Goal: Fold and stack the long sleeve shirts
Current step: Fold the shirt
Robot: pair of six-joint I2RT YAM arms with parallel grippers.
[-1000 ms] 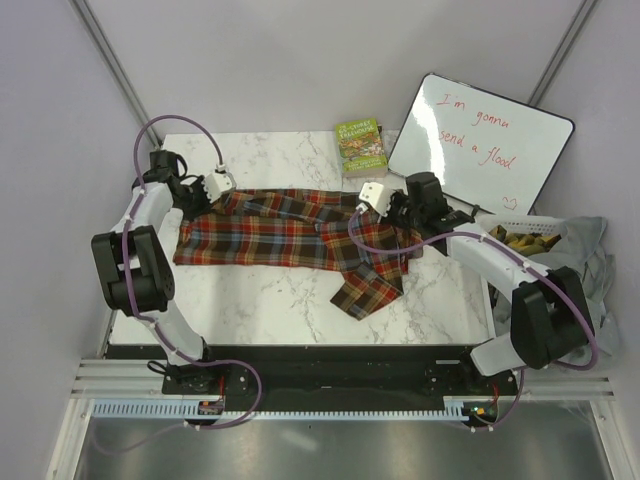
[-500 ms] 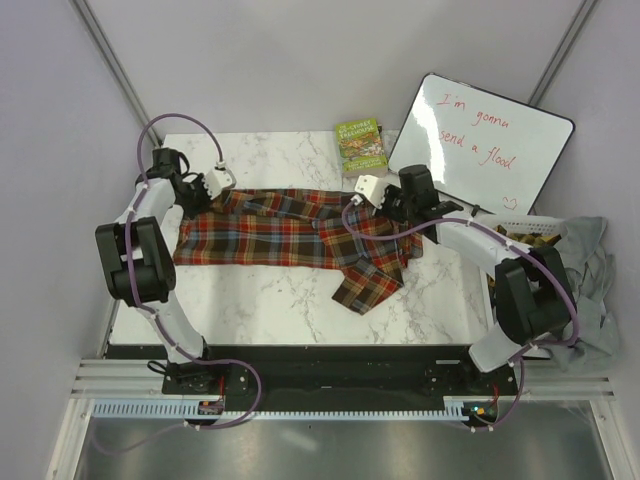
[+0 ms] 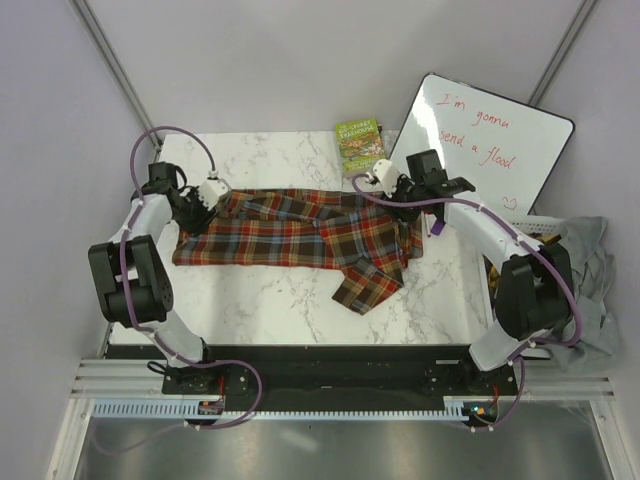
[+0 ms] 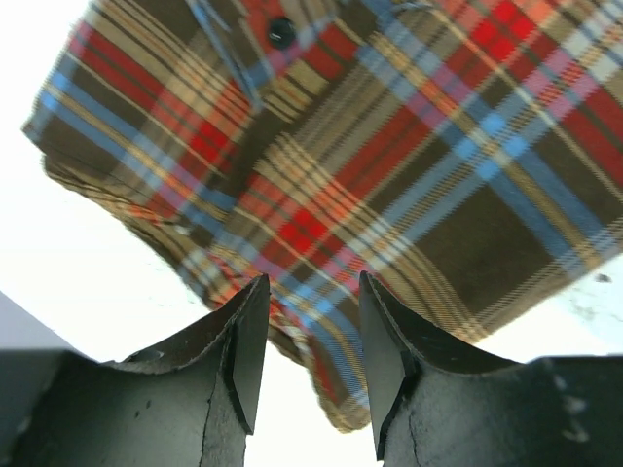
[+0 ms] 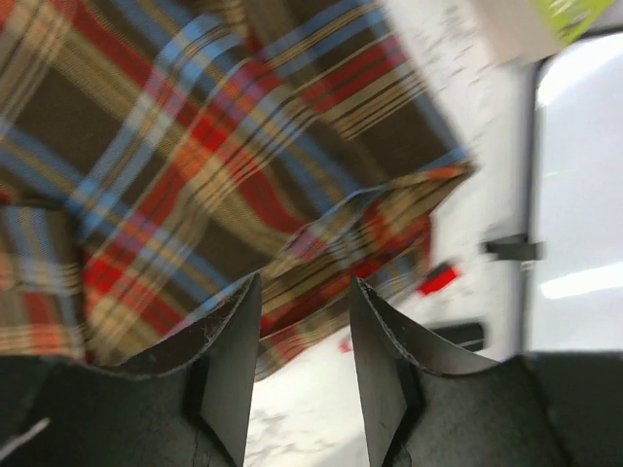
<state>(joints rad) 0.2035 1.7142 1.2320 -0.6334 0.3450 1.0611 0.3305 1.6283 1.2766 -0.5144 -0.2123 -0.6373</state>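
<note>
A plaid flannel shirt point(image 3: 290, 232) in red-orange, brown and blue lies spread across the marble table, one sleeve folded down at the front right. My left gripper point(image 3: 200, 205) is open over the shirt's far left corner point(image 4: 321, 224); cloth shows between its fingers. My right gripper point(image 3: 392, 195) is open over the shirt's far right edge point(image 5: 243, 156); a cloth corner lies between its fingers. A grey garment point(image 3: 590, 265) hangs at the right edge of the table.
A green book point(image 3: 361, 146) lies at the back of the table. A whiteboard point(image 3: 480, 145) with red writing leans at the back right. A white basket point(image 3: 525, 235) of small things stands at the right.
My right gripper has stayed near the shirt's far right corner. My left gripper has shifted slightly towards the front at the far left corner. The shirt has hardly moved.
</note>
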